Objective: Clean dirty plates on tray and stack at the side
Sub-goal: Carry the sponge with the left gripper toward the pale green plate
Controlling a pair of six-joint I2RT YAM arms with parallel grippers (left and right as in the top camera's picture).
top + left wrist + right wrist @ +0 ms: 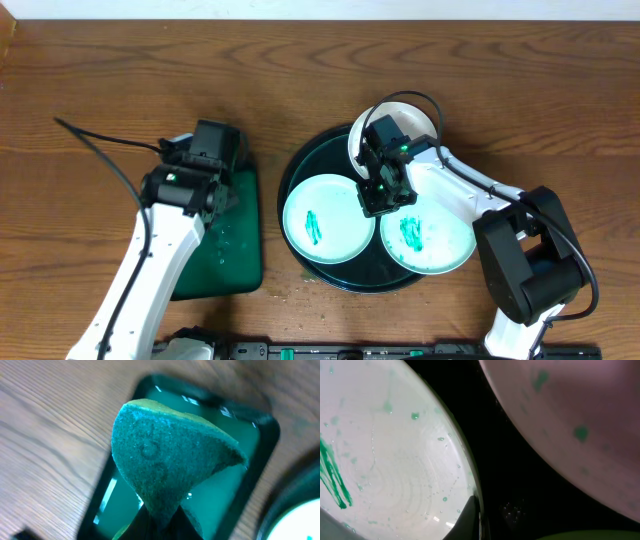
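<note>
The round dark tray (298, 172) holds three white plates. The left plate (318, 218) and the right plate (428, 238) each carry a green smear. The back plate (400, 118) leans on the tray's far rim, partly hidden by my right arm. My right gripper (383, 192) sits low at the left plate's right edge. In the right wrist view one finger (478, 519) lies on that plate's rim (395, 460), gripping it, with dark tray (520, 485) beside it. My left gripper (205, 172) is shut on a green sponge (165, 455) held above the rectangular tray.
The small rectangular green tray (240, 270) lies left of the round tray, wet inside; its rim shows in the left wrist view (266, 435). The back plate (570, 425) looms close in the right wrist view. Bare wooden table (120, 70) surrounds everything.
</note>
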